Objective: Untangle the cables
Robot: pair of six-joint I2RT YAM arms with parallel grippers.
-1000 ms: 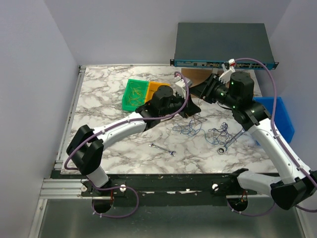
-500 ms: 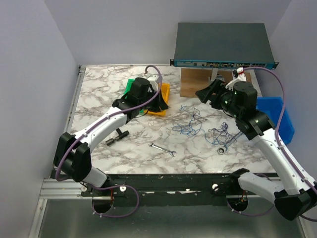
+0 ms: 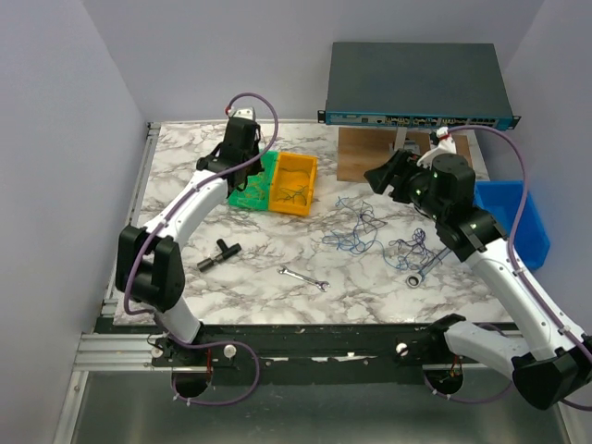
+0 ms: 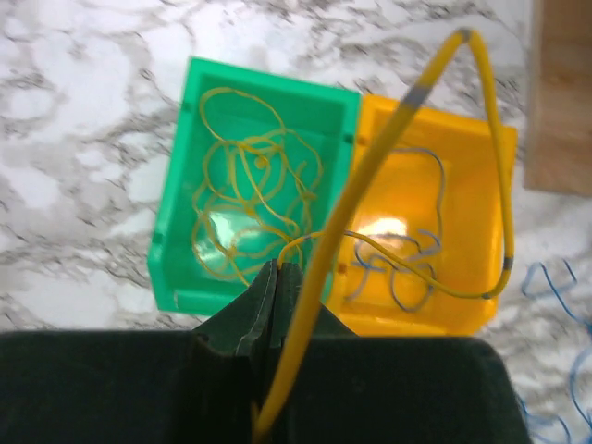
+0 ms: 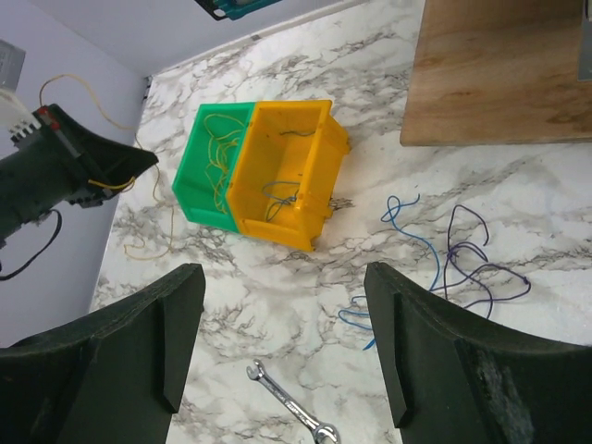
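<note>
Cables [image 3: 356, 233] lie below gaping, empty right jaws; left jaws pinch yellow wire [image 4: 388, 139].

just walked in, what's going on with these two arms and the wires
The arms seem to be sorting thin cables by colour. The left gripper is shut on a yellow cable, holding it above the green bin, which already holds loops of yellow cable. The orange bin beside it holds a few bluish wires. The right gripper hovers open and empty. A tangle of blue cables lies on the table, not yet sorted.
</note>
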